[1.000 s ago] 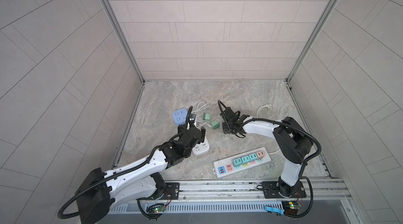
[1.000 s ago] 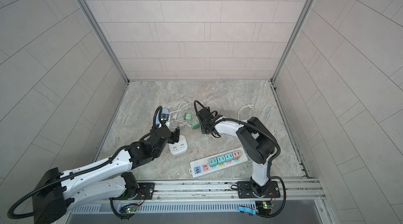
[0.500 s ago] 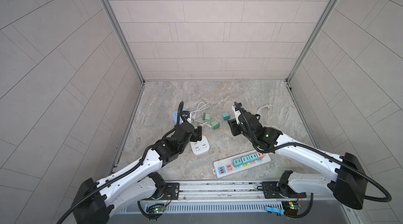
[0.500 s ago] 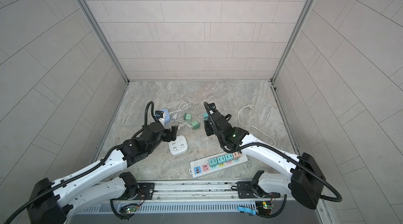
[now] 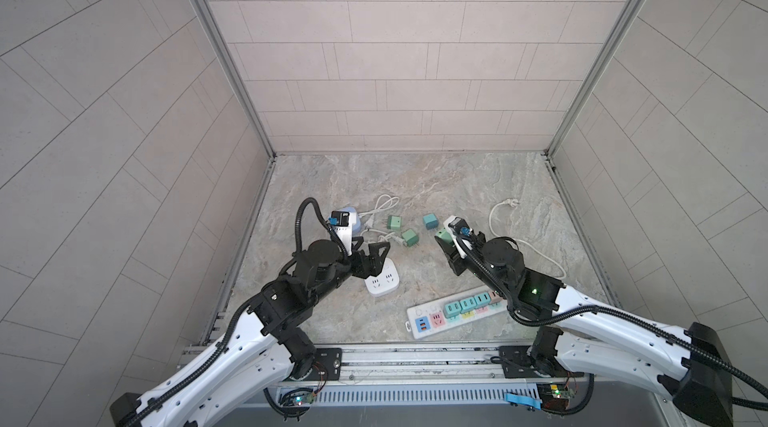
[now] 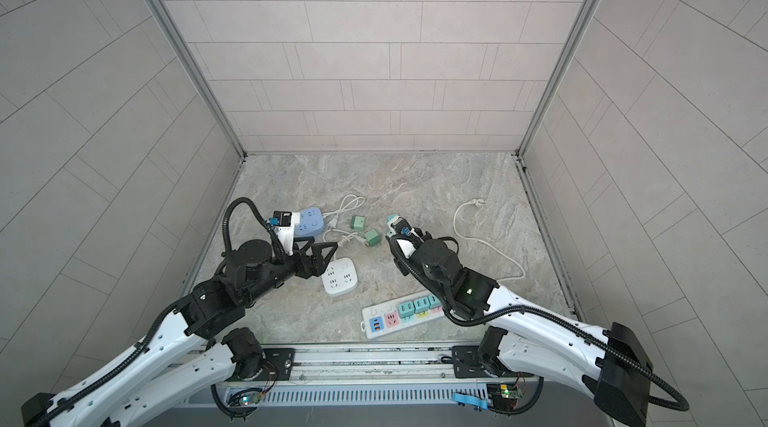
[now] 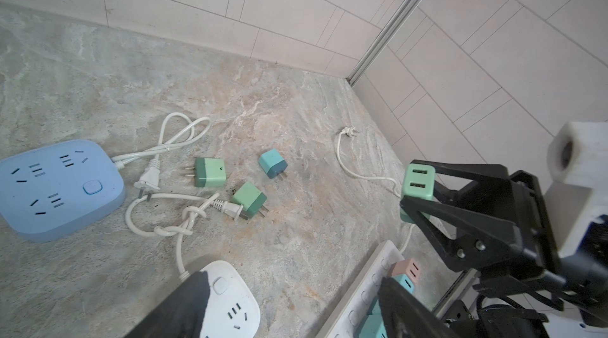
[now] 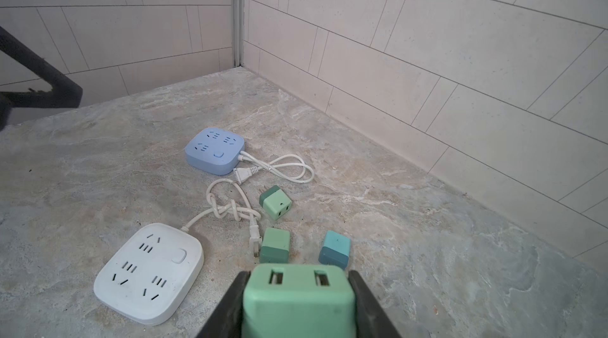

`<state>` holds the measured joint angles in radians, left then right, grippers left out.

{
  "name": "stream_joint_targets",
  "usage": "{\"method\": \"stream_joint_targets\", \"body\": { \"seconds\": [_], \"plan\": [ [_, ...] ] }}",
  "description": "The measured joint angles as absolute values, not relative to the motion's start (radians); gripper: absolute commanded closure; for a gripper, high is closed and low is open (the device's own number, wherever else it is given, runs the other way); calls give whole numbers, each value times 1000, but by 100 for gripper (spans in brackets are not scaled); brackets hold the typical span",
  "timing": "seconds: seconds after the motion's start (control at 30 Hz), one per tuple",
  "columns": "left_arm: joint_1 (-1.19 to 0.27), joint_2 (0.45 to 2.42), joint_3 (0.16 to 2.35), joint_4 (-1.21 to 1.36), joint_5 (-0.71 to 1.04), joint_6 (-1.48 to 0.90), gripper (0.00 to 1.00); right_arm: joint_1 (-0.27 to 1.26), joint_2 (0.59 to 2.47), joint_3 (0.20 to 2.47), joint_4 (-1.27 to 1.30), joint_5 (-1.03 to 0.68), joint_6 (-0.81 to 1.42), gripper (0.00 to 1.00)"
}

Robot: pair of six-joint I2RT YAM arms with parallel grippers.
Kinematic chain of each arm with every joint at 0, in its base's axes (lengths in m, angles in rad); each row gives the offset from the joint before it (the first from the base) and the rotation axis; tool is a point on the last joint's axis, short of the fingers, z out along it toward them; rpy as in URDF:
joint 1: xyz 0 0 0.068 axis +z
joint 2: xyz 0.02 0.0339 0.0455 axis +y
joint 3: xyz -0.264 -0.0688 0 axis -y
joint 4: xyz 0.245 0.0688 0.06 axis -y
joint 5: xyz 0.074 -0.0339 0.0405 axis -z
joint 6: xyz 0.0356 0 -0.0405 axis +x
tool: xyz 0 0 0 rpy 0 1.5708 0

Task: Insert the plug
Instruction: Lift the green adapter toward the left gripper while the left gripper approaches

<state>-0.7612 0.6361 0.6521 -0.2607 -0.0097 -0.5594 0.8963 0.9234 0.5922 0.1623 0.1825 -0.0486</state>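
My right gripper [image 8: 297, 283] is shut on a light green plug [image 8: 297, 300] with two USB slots, held above the stone floor; both show in a top view, the gripper [image 5: 444, 238] and the plug [image 5: 441, 234], and the plug [image 7: 418, 181] shows in the left wrist view too. The long white power strip [image 5: 432, 315] [image 6: 384, 319] lies near the front edge with several coloured plugs in it. My left gripper [image 5: 372, 250] [image 6: 318, 248] [image 7: 296, 313] stands open and empty over the white square socket block [image 5: 382, 279] [image 7: 230, 300].
Two green plugs [image 5: 394, 222] [image 5: 409, 237] and a teal one [image 5: 430, 221] lie loose mid-floor beside knotted white cords [image 7: 184, 218]. A blue socket block [image 6: 309, 222] sits at the left. A white cable [image 5: 498, 221] trails right. Tiled walls close three sides.
My right gripper has come up off the floor by the loose plugs and back toward the front with the green plug. The left gripper stays over the white block, its jaws slightly narrower.
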Motion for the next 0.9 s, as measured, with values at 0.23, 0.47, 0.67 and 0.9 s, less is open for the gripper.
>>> {"method": "stream_joint_targets", "body": {
  "seconds": [0.23, 0.47, 0.67, 0.9],
  "plan": [
    [-761, 714, 745, -327, 69, -508, 21, 902, 891, 505, 236, 44, -258, 96],
    [-762, 780, 775, -334, 222, -497, 24, 903, 890, 486, 260, -18, -450, 96],
    [-783, 844, 804, -328, 323, -481, 28, 907, 908, 427, 343, -119, -637, 96],
    [-881, 917, 847, -331, 321, -451, 31, 926, 966, 440, 398, -178, -715, 98]
  ]
}}
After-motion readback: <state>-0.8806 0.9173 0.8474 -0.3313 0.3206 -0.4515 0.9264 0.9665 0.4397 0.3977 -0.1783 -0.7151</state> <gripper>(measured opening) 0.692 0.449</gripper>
